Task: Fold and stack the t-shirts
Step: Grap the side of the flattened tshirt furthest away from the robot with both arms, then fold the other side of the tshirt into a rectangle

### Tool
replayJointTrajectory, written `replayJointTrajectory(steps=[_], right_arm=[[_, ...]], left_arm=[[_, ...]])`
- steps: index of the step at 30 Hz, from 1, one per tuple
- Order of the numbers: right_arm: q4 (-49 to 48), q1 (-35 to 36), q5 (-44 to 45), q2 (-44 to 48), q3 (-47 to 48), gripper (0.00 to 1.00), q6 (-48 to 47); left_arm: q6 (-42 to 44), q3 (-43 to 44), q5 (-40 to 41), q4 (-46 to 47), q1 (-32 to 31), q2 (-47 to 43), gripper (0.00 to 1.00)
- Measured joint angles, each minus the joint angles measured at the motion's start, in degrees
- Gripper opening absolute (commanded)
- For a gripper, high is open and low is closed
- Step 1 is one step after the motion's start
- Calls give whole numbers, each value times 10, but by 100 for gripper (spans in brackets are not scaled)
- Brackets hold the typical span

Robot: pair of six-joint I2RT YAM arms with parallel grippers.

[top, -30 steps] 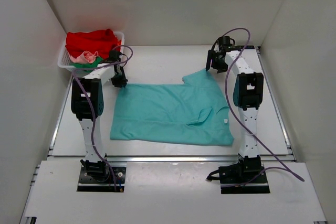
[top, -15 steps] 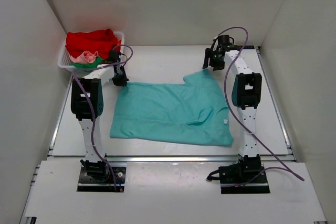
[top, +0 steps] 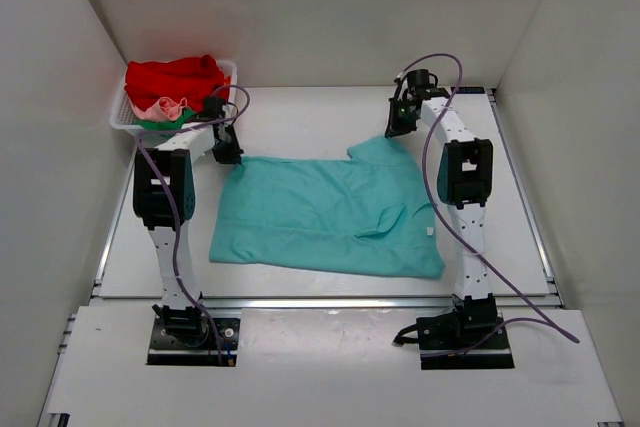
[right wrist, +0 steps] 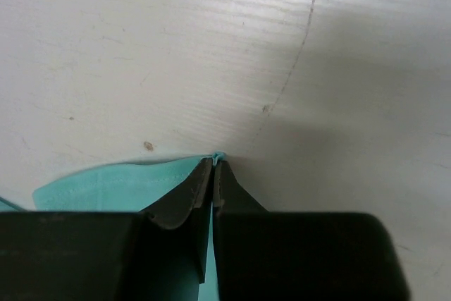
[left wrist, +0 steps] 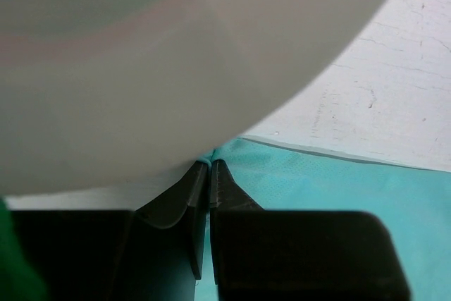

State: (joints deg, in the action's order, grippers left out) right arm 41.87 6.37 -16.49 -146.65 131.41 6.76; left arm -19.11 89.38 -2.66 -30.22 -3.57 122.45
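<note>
A teal t-shirt [top: 325,212] lies spread across the middle of the table. My left gripper [top: 230,154] is shut on its far left corner; in the left wrist view teal cloth [left wrist: 331,185] runs pinched between the two dark fingers [left wrist: 229,192]. My right gripper [top: 397,125] is shut on the shirt's far right sleeve tip, and a teal fold [right wrist: 106,185] pokes out at the fingertips [right wrist: 189,192]. Red [top: 172,77], pale pink [top: 165,107] and green [top: 150,123] t-shirts sit heaped in the basket at the far left.
The white lattice basket [top: 118,119] stands in the far left corner, close behind the left arm. White walls enclose the table on three sides. A purple cable [top: 520,292] loops from the right arm down to its base.
The right gripper has moved a little left and has closed on the sleeve's tip. The left gripper has kept its place at the shirt's far left corner.
</note>
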Motion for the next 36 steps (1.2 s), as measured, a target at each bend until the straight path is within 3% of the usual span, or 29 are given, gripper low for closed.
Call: replayJointTrajectory(steps=[12,26,36], right_arm=[[28,41,16,156,-126,0,-49],[-25,81,22,459,-506,0,-51],[-55,58,6,597,-655,0,-37]], left_arm=[[21,-66,-10,18,7,-52,0],[63,-168,-7,25,8,-179,0],[86,-283,15,33,12,-276,0]])
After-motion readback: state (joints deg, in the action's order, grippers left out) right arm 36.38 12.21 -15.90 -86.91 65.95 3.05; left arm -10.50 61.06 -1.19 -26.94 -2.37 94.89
